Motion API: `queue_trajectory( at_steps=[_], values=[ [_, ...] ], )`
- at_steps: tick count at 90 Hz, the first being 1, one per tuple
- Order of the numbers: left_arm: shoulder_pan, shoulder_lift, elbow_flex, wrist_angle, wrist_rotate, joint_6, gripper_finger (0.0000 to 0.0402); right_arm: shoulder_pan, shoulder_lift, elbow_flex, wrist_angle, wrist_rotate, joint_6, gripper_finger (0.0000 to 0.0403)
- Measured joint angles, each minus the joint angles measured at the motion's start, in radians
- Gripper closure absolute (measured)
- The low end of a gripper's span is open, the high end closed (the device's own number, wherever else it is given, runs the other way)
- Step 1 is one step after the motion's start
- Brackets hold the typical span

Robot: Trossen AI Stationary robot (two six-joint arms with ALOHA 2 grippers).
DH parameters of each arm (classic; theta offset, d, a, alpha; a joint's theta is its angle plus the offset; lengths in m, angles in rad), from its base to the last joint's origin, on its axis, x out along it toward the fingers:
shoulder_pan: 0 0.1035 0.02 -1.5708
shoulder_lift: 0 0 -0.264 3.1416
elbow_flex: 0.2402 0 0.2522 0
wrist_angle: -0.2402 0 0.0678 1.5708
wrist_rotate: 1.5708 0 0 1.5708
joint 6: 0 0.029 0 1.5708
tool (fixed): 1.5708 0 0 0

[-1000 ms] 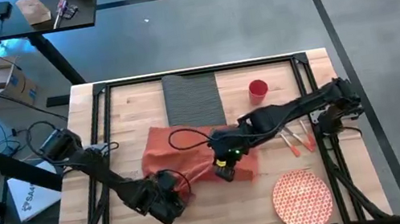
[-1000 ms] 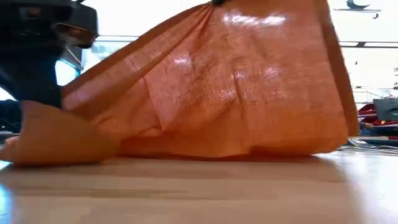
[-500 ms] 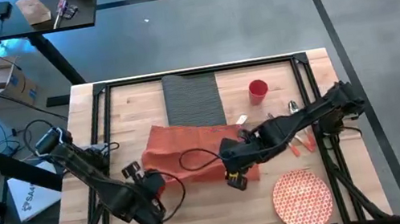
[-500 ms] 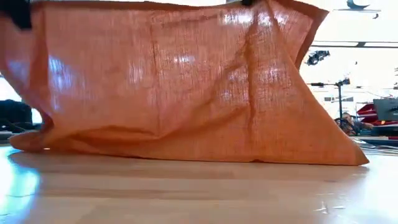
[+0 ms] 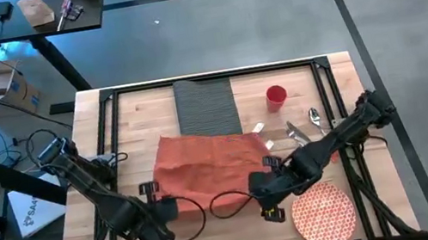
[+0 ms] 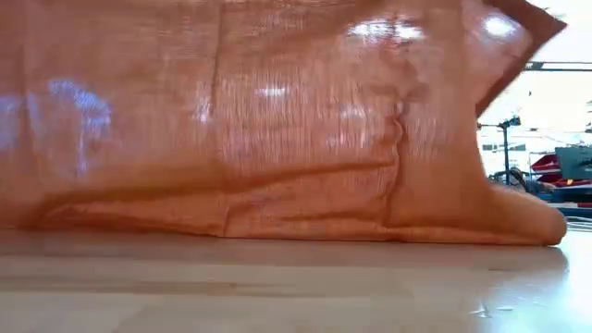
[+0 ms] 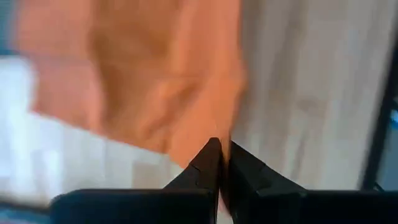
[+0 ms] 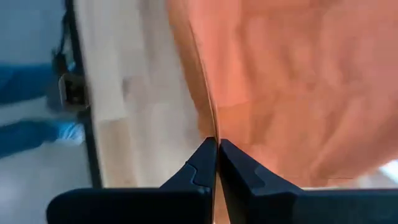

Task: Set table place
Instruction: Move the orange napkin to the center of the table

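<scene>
The wooden tabletop (image 5: 143, 114) carries everything, laid out loosely. The biggest thing on it is the orange napkin (image 5: 203, 161), spread across the middle and held up along its near edge, so that from table height it hangs like a curtain (image 6: 259, 120) and blocks nearly all of the room behind. Its far edge touches or overlaps the near end of the dark ribbed placemat (image 5: 205, 104), which lies at the far side of the tabletop.

The round red-and-white plate (image 5: 324, 213) sits bare at the near right corner, just beside the right arm. The small red cup (image 5: 276, 96) stands to the right of the placemat; I cannot tell what is in it. Between cup and plate lie a fork (image 5: 297, 132) and a spoon (image 5: 315, 117), close together, partly crossed by the right arm.

The left arm reaches in low from the left edge, and its pincer (image 7: 222, 158) is clamped together on the napkin's near left corner. The right arm stretches in from the right, elbow low, and its pincer (image 8: 216, 155) is pinched tight on the napkin's near right edge.
</scene>
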Motion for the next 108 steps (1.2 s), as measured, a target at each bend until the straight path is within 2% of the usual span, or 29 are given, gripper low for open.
queue_trajectory(
  at_steps=[8,18,23,29,38,47,55,66,72,82,98,108],
  values=[
    [0.015,-0.002,0.062,-0.072,-0.044,-0.005,0.0401,-0.017,-0.031,0.040,-0.050,0.078,-0.002,0.0403],
    [0.038,-0.017,0.097,-0.069,-0.089,0.031,0.0401,-0.050,-0.053,0.062,-0.131,0.125,-0.001,0.0403],
    [0.059,-0.026,0.100,-0.067,-0.100,0.038,0.0401,-0.067,-0.058,0.064,-0.154,0.115,-0.004,0.0403],
    [0.077,-0.032,0.081,-0.047,-0.058,0.066,0.0402,-0.081,-0.058,0.061,-0.148,0.038,-0.037,0.0403],
    [0.094,-0.028,0.015,0.103,0.052,0.136,0.0402,-0.074,-0.042,-0.011,-0.047,-0.084,-0.103,0.0403],
    [0.086,-0.028,-0.106,0.344,0.181,0.173,0.0402,-0.042,-0.033,-0.150,0.117,-0.185,-0.141,0.0403],
    [0.065,-0.026,-0.237,0.558,0.277,0.163,0.0402,-0.016,-0.033,-0.302,0.313,-0.266,-0.127,0.0403],
    [0.035,-0.026,-0.374,0.749,0.361,0.089,0.0401,0.015,-0.032,-0.468,0.560,-0.323,-0.097,0.0403],
    [0.019,-0.026,-0.419,0.778,0.380,0.062,0.0401,0.029,-0.032,-0.535,0.675,-0.329,-0.091,0.0403],
    [0.001,-0.026,-0.465,0.785,0.382,0.033,0.0401,0.047,-0.028,-0.594,0.747,-0.340,-0.115,0.0403],
    [-0.005,-0.026,-0.514,0.782,0.382,0.012,0.0401,0.072,0.009,-0.621,0.751,-0.307,-0.180,0.0400],
    [-0.005,-0.026,-0.533,0.779,0.383,-0.022,0.0401,0.076,0.024,-0.618,0.760,-0.314,-0.187,0.0373]
  ],
)
